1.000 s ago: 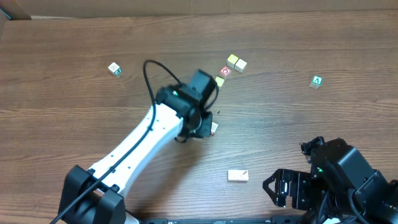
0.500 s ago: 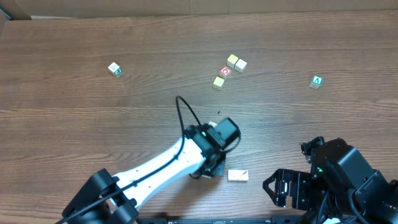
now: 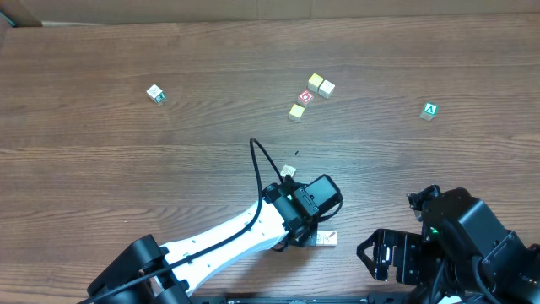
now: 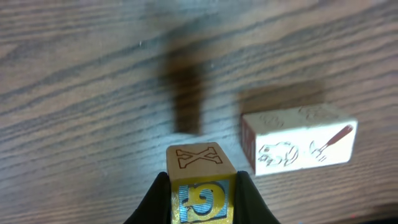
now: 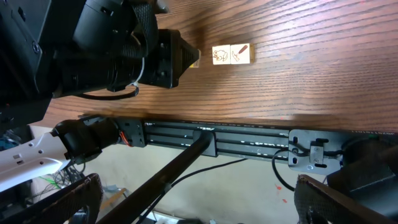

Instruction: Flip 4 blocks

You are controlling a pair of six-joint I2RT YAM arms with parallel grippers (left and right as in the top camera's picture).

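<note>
A brown wood-grain tabletop (image 3: 101, 169) runs under both arms, with other cubes (image 3: 316, 84) dotted about it well beyond the left gripper (image 4: 202, 200). That gripper is clenched on one block (image 4: 200, 171), which has an X on its upper face and a yellow-and-blue printed face turned toward the wrist camera. It seems to hang just off the wood, since its shadow (image 4: 186, 93) lies a little ahead of it. Just beyond the gripper, to its right in that camera, a pair of pale blocks (image 4: 298, 140) lies touching side by side. I'd say the step in hand is setting this block down turned over. To do it well, roll it until a fresh face is on top, then lower it straight until it sits flat before the fingers (image 4: 154, 200) let go. Keep it clear of the pair, or a nudge could skew them. The right gripper (image 3: 392, 253) sits spread wide and empty, apart from the left gripper, by the tabletop's near edge.
</note>
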